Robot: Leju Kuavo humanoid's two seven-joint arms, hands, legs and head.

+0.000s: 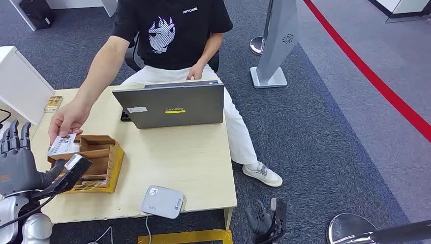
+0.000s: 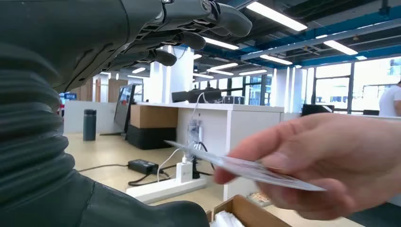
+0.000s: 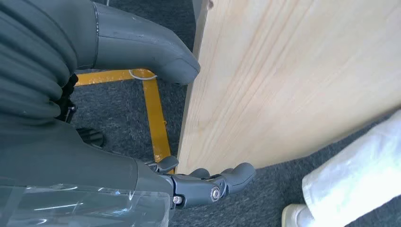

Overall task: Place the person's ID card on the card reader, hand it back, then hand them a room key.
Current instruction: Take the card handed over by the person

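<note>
A person's hand [image 1: 68,119] holds a white ID card [image 1: 63,145] out over the left side of the table, above the wooden box [image 1: 104,152]. My left hand [image 1: 20,160] is raised just left of the card, fingers spread, holding nothing. In the left wrist view the card [image 2: 246,170] is pinched in the person's fingers [image 2: 331,161] and lies between my fingers [image 2: 189,23] and my thumb, touching neither. The white card reader [image 1: 161,202] sits at the table's front edge. My right hand [image 1: 264,218] hangs empty beside the table's front right corner, its fingers [image 3: 213,182] loosely bent.
A grey laptop [image 1: 170,104] stands open at the back of the wooden table [image 1: 193,157], with the seated person behind it. The wooden box has compartments holding cards. A yellow frame [image 1: 185,237] lies on the floor under the table. A grey stand [image 1: 274,40] rises at the back right.
</note>
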